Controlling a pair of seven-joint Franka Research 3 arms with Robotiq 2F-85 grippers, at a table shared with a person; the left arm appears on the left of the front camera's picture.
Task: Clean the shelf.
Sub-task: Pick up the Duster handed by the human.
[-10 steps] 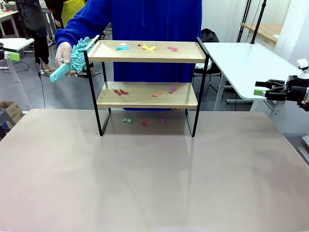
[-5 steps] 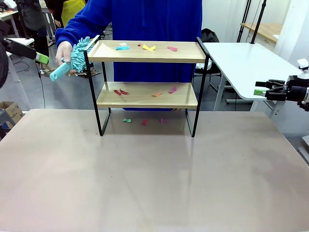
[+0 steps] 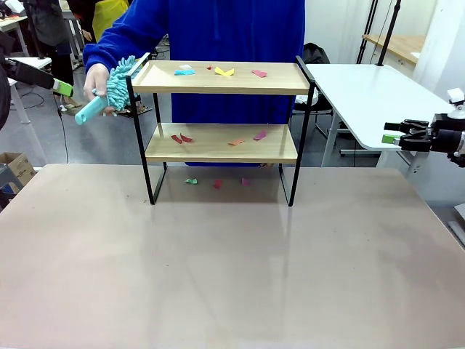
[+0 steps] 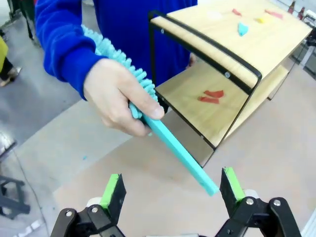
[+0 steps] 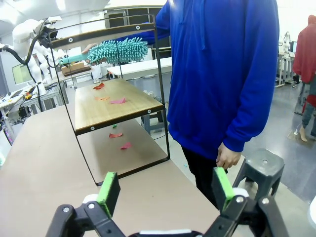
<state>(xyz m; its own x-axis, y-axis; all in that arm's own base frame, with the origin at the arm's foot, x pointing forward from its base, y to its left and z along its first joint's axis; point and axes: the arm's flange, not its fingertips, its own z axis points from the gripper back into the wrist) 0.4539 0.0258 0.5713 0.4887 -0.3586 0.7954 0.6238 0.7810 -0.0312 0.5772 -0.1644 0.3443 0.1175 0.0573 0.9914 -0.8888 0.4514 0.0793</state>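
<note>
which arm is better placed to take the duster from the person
Left. The person's hand holds the duster at the left end of the shelf, handle pointing toward the open left gripper. The right gripper, also open, hangs off beyond the other end.

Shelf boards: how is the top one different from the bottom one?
The top board holds blue, yellow and pink scraps; the bottom board holds red, orange and pink ones. The duster is beside the top board's end, not the bottom board's. Both are light wood with scraps.
</note>
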